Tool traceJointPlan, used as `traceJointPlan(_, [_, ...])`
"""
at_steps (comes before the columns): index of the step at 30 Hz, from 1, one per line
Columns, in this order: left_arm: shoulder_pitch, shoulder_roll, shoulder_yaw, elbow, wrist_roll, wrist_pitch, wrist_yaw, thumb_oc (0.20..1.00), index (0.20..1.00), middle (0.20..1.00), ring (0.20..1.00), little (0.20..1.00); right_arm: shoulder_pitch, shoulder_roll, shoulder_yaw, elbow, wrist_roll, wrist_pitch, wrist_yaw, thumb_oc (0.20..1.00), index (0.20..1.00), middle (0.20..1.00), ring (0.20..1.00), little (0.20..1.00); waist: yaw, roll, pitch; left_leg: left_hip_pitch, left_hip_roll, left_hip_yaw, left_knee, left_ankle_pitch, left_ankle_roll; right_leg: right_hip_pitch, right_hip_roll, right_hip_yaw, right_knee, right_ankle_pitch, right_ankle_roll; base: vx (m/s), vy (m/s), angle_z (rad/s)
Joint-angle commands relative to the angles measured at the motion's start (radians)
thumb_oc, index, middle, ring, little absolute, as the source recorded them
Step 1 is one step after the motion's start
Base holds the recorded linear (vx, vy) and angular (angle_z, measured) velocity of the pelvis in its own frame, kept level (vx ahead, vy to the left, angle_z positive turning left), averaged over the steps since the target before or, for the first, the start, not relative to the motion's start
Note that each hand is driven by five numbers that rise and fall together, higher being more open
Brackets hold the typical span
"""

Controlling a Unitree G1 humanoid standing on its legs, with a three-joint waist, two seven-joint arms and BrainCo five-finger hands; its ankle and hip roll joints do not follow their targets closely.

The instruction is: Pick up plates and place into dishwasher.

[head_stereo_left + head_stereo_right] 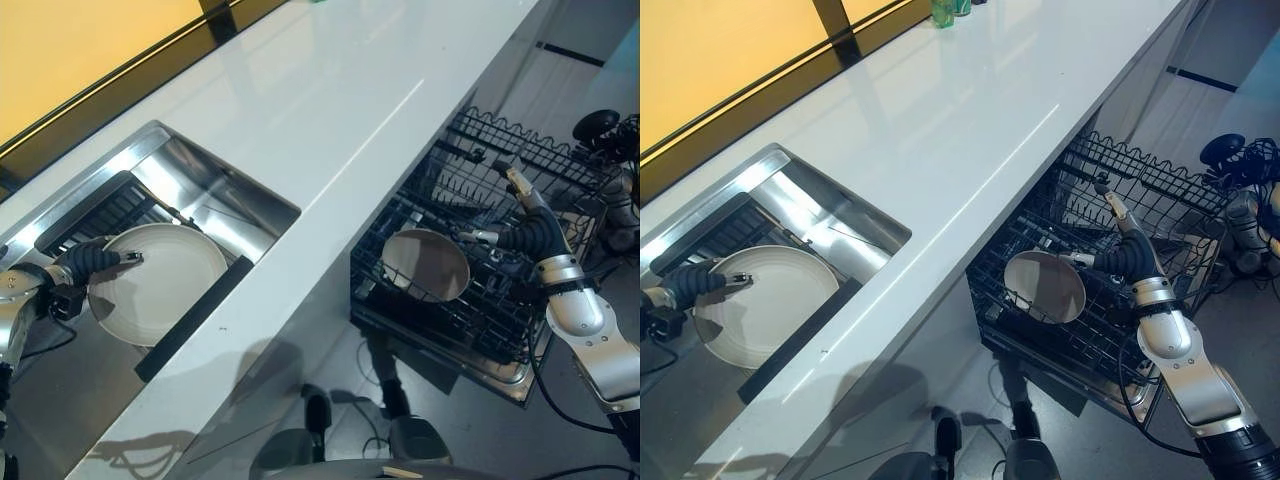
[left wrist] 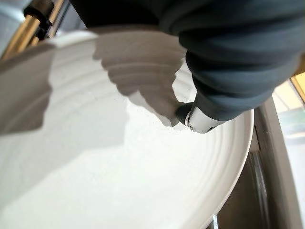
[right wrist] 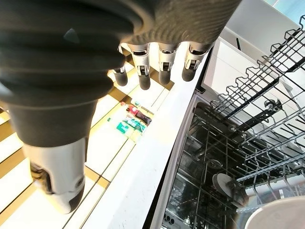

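Plates occupy two places: one white plate (image 1: 155, 285) lies in the steel sink (image 1: 225, 195), and a second plate (image 1: 427, 264) stands tilted in the lower dishwasher rack (image 1: 480, 320). Left robot hand (image 1: 95, 258): set at the near-left rim of the sink plate, dark ribbed cover over the plate's edge, one finger lying on the plate's ridged face; the left wrist view shows a fingertip (image 2: 198, 121) touching that face, but whether the other fingers curl round the rim cannot be told. Right robot hand (image 1: 1118, 250): raised over the pulled-out dishwasher rack, fingers (image 3: 162, 62) straight and spread, holding nothing, just beside the upper edge of the racked plate. Outward from the hands: a dark dish grid (image 1: 100, 215) sits in the sink behind the plate; a white table (image 1: 350, 110) separates sink from dishwasher; an upper wire rack (image 1: 1160, 190) extends behind the right robot hand.
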Motion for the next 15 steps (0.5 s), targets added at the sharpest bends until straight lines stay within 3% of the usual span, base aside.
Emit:
traceJointPlan(1, [0.068, -0.017, 0.055, -0.045, 0.036, -0.111, 0.118, 0.2, 0.2, 0.2, 0.2, 0.2, 0.016, 0.013, -0.086, -0.079, 0.017, -0.038, -0.029, 1.0, 1.0, 1.0, 1.0, 1.0, 0.014, -0.023, -0.059, -0.06, -0.035, -0.008, 0.069, -0.017, 0.05, -0.034, -0.013, -0.013, 0.047, 0.024, 0.037, 0.0, 0.0, 0.0])
traceJointPlan(4, [0.113, -0.037, 0.122, -0.068, 0.073, -0.186, 0.232, 0.2, 0.2, 0.2, 0.2, 0.2, 0.03, 0.03, -0.105, -0.083, 0.011, -0.041, -0.03, 1.0, 1.0, 1.0, 1.0, 1.0, 0.027, -0.028, -0.071, -0.054, -0.036, -0.023, 0.06, -0.014, 0.049, -0.025, -0.012, -0.025, 0.042, 0.02, 0.035, -0.01, -0.04, 0.05])
traceJointPlan(6, [0.138, -0.058, 0.169, -0.077, 0.114, -0.272, 0.357, 0.2, 0.2, 0.2, 0.2, 0.2, 0.033, 0.048, -0.114, -0.075, 0.007, -0.051, -0.026, 1.0, 1.0, 1.0, 1.0, 1.0, 0.039, -0.033, -0.088, -0.043, -0.035, -0.035, 0.047, -0.011, 0.047, -0.015, -0.009, -0.039, 0.036, 0.018, 0.033, 0.01, -0.042, 0.08])
traceJointPlan(9, [0.146, -0.102, 0.211, -0.118, 0.217, -0.351, 0.538, 0.2, 0.2, 0.2, 0.2, 0.2, 0.033, 0.079, -0.109, -0.076, -0.013, -0.052, -0.026, 1.0, 1.0, 1.0, 1.0, 1.0, 0.053, -0.043, -0.109, -0.029, -0.033, -0.049, 0.029, -0.008, 0.043, 0.0, -0.008, -0.054, 0.028, 0.013, 0.029, 0.01, -0.044, 0.11])
traceJointPlan(15, [0.161, -0.132, 0.274, -0.217, 0.386, -0.442, 0.834, 0.2, 0.2, 0.2, 0.2, 0.2, 0.027, 0.091, -0.112, -0.08, -0.01, -0.051, -0.041, 1.0, 1.0, 1.0, 1.0, 1.0, 0.073, -0.06, -0.144, -0.016, -0.027, -0.073, -0.001, 0.011, 0.032, 0.01, -0.001, -0.079, 0.022, 0.013, 0.021, -0.02, -0.051, 0.12])
